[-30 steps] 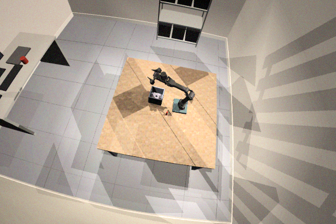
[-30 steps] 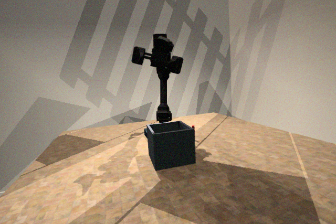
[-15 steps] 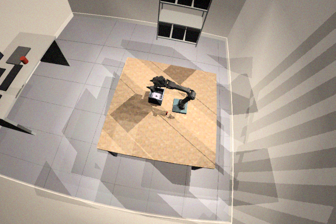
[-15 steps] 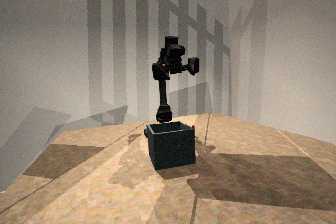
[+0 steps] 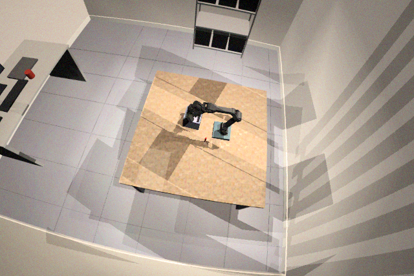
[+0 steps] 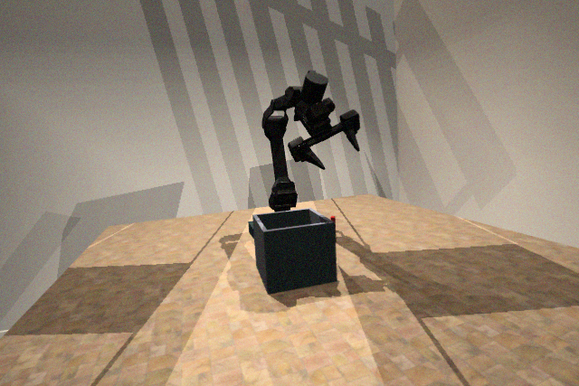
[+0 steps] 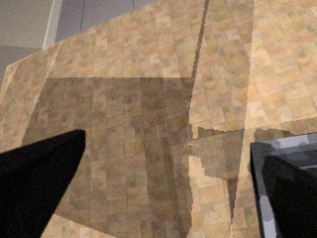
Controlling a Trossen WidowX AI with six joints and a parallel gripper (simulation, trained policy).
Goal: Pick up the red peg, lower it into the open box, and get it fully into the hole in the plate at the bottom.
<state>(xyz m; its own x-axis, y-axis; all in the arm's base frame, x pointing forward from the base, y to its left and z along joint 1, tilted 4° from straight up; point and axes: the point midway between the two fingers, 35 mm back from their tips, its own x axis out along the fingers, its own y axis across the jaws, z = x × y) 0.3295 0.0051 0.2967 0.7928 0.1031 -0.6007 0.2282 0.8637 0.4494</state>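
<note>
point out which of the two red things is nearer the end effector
The small red peg, on the wooden table; the bigger red cylinder is off on the pale desk.

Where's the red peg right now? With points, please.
In the top view the red peg point(image 5: 205, 139) point(image 6: 333, 220) is on the tabletop, just lower-left of the arm's teal base plate point(image 5: 217, 136); the exterior view shows it behind the box's right edge.
</note>
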